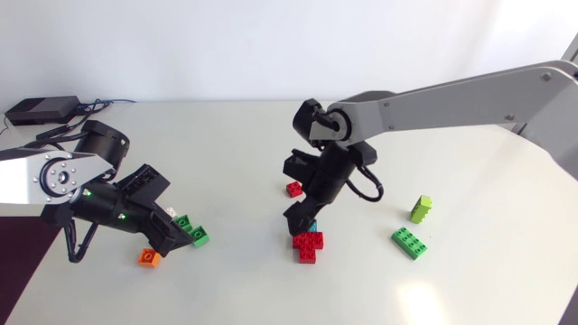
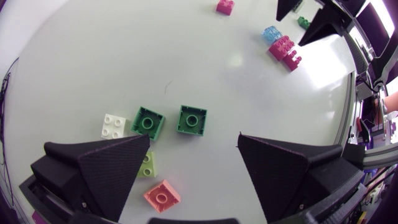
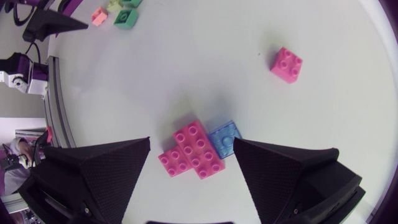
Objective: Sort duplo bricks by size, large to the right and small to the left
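Note:
My left gripper (image 1: 173, 236) (image 2: 193, 158) is open, low over a small group of bricks at the table's left. Ahead of its fingers lie two dark green bricks (image 2: 148, 122) (image 2: 192, 119) and a white one (image 2: 114, 125). A light green brick (image 2: 147, 165) and an orange one (image 2: 161, 196) (image 1: 149, 257) lie beside its left finger. My right gripper (image 1: 305, 217) (image 3: 192, 142) is open above a cluster of red bricks (image 3: 193, 151) (image 1: 308, 245) with a blue brick (image 3: 225, 139) touching it. Nothing is held.
A single small red brick (image 1: 293, 189) (image 3: 286, 65) lies just beyond the right gripper. At the right lie a lime brick (image 1: 421, 208) and a long green brick (image 1: 409, 242). A black box (image 1: 41, 110) with cables sits at the far left corner.

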### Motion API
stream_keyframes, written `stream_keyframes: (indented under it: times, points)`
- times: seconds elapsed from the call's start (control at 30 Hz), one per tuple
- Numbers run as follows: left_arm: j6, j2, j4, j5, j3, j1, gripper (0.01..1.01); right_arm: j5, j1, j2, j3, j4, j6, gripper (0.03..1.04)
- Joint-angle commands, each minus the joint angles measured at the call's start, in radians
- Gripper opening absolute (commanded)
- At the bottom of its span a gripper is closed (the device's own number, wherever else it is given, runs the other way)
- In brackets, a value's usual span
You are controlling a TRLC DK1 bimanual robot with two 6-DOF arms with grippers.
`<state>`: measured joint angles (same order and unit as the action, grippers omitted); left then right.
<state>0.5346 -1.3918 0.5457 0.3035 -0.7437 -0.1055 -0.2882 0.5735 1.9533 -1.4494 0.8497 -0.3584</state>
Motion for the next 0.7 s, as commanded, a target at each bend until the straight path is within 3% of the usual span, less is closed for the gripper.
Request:
stream_keyframes:
  times: [0.0, 0.37, 0.67]
  points:
    - [0.018, 0.011, 0.011, 0.008, 0.027, 0.006, 0.985, -0.002, -0.029, 0.068, -0.118, 0.014, 0.006, 0.96]
    - [0.061, 0.005, 0.019, 0.008, 0.027, 0.066, 0.985, -0.002, -0.086, 0.417, -0.542, 0.126, -0.022, 0.96]
    - [0.068, -0.01, 0.017, 0.011, 0.023, 0.073, 0.985, -0.003, -0.126, 0.472, -0.625, 0.167, -0.028, 0.96]
